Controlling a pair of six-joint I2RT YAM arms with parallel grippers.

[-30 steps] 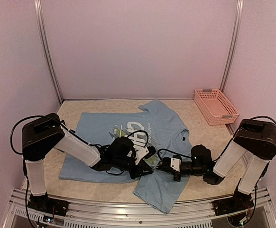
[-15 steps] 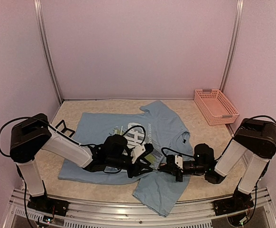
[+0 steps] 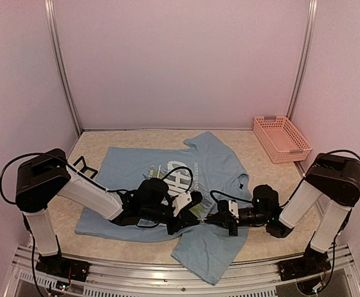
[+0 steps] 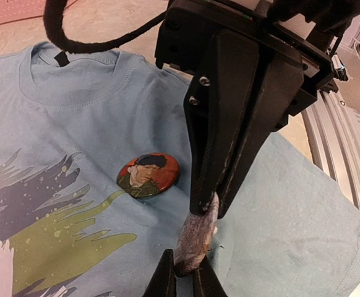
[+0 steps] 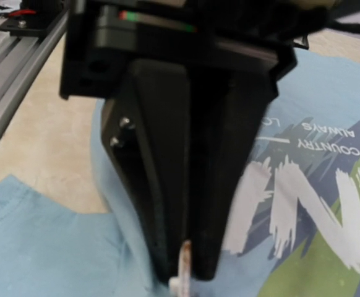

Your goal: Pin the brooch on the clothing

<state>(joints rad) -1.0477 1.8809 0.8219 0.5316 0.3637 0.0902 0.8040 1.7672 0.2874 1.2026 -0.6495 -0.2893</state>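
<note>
Your right gripper and left gripper both pinch the brooch on its edge, over the blue shirt (below its collar).

A robotics laboratory test cell is indicated rather than a home or shop. The workspace is closed in on three sides by plain, bare panels, framed at the corners by aluminium uprights. A slotted aluminium rail is fixed along the near edge, and two robot arms, the left arm and the right arm, are bolted to it, with black cables looped loosely from their joints. The table top appears to be covered with a speckled beige mat, though its texture is not clearly resolved. A pink plastic basket is placed at the far right corner.
</note>
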